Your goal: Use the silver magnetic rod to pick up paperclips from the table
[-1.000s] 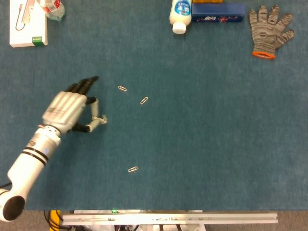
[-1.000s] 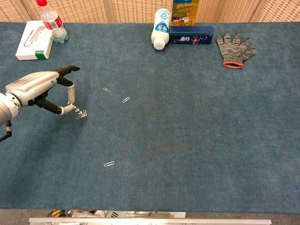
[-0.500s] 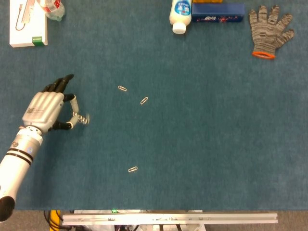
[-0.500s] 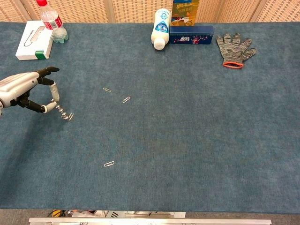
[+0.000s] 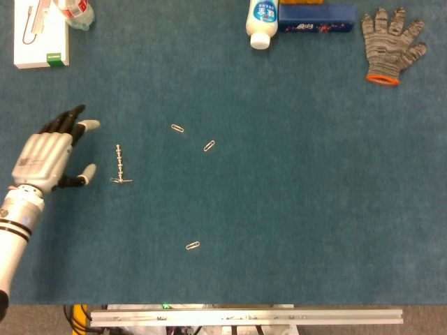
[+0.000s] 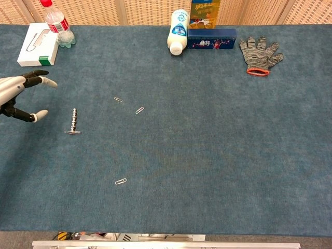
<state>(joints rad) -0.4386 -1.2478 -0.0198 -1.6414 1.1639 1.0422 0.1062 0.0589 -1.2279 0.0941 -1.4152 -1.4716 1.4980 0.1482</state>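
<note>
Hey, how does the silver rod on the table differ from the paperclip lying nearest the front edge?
The silver magnetic rod is longer and beaded, with a paperclip across its near end; the front paperclip is a small bent-wire loop. The rod lies beside the open left hand, pointing toward the table's far edge; the front paperclip lies slanted and apart from everything. Both are silvery and rest flat on the blue table.

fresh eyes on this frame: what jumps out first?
The silver magnetic rod lies loose on the blue table at the left, with a clip at its near end, and the left hand sits open just beside it, not touching. Three paperclips lie on the cloth: two right of the rod and one nearer the front edge. A grey glove sits at the far right corner.
</note>
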